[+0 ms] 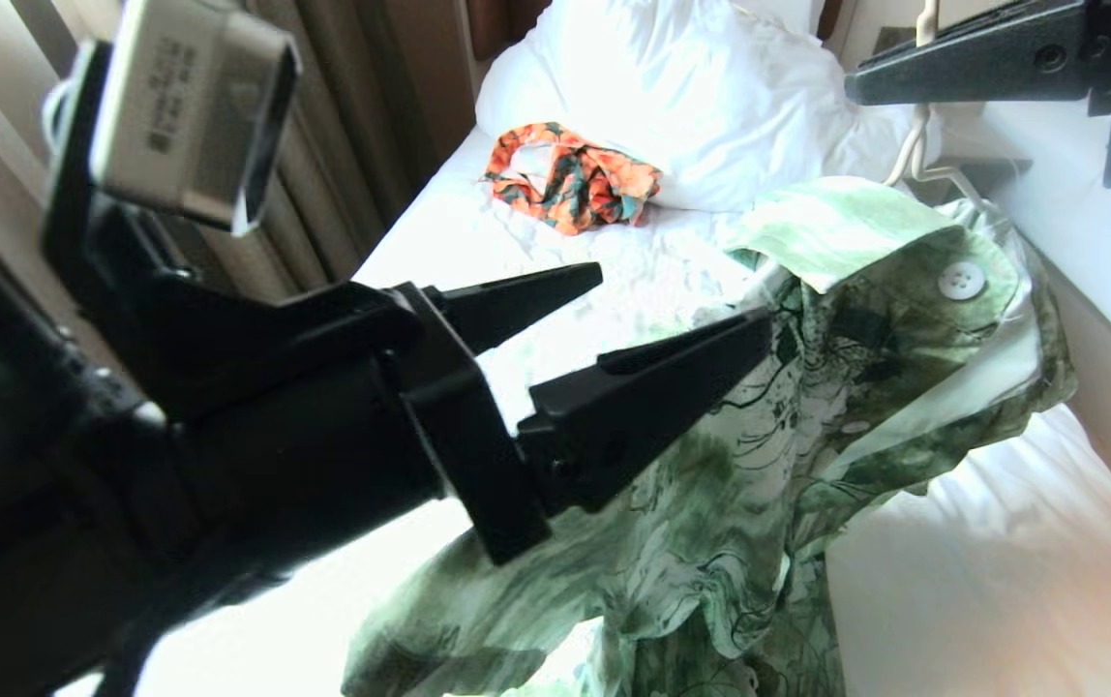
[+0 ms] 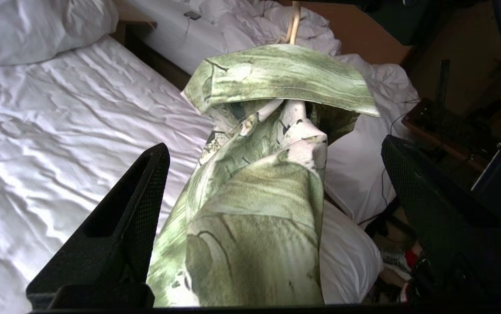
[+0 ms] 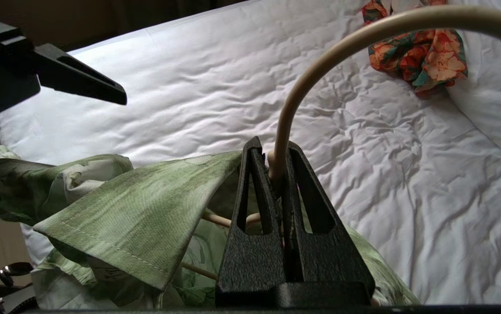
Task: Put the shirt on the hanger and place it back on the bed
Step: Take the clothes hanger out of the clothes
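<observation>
1. Right gripper [image 3: 272, 174]: fingers clamped on the hanger [image 3: 320, 69] neck, holding it up over the bed [image 3: 198, 87].
2. Left gripper [image 1: 681, 300]: fingers wide apart, holding nothing, just beside the shirt [image 1: 807, 407].
3. Shirt: draped on the hanger, collar up top, body bunched and twisted, hanging above the sheet.
4. Probably the step now: straighten the shirt on the hanger.
5. Best to grab one loose edge only, pull out gently, keep the hanger level and held tight.
6. Mind the button side; no hard tugs, or the shirt may slip off.
7. Hard to tell: hanger arms hidden under cloth, so unclear if both shoulders sit on them. Shirt bottom cut off from sight.
</observation>
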`<state>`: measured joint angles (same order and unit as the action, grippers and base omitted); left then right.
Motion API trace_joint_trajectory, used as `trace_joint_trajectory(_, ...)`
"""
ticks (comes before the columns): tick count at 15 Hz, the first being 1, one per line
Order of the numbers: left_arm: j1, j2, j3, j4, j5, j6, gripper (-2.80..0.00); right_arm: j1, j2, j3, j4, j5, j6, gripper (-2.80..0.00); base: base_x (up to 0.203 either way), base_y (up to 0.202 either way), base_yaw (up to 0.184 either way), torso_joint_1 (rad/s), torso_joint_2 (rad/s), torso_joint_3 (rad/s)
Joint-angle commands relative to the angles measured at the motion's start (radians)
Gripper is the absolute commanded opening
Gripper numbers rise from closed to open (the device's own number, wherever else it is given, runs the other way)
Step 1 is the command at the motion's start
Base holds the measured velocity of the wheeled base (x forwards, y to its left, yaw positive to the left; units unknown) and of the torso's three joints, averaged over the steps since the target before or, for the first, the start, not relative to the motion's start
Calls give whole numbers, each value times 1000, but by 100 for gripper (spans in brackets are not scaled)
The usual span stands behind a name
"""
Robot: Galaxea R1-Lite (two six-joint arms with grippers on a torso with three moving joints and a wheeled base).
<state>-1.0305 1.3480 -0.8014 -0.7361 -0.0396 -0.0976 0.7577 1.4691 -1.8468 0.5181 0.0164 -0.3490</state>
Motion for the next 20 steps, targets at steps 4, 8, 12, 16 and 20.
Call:
trace_joint_trajectory(4, 101, -274, -41, 300, -3, -3, 0, -1, -2, -3, -3, -26, 0, -280, 0, 0, 0, 0, 0, 0)
trace_joint_trajectory(8, 204, -413, -32, 406, -12, -19, -280, -28, -11, 2, -7, -19, -2, -280, 0, 0, 0, 0, 0, 0)
trace_joint_trajectory(12, 322, -468, -21, 489, -11, -79, -280, -62, -49, 43, -7, -20, 24, -280, 0, 0, 0, 0, 0, 0)
trace_joint_trajectory(16, 453, -507, 31, 506, -7, -87, -280, -95, -58, 41, -7, -24, 44, -280, 0, 0, 0, 56, -255, -183)
trace_joint_trajectory(20, 567, -584, 74, 537, 0, -87, -280, -99, -69, 47, -37, -25, 44, -280, 0, 0, 0, 128, -476, -351)
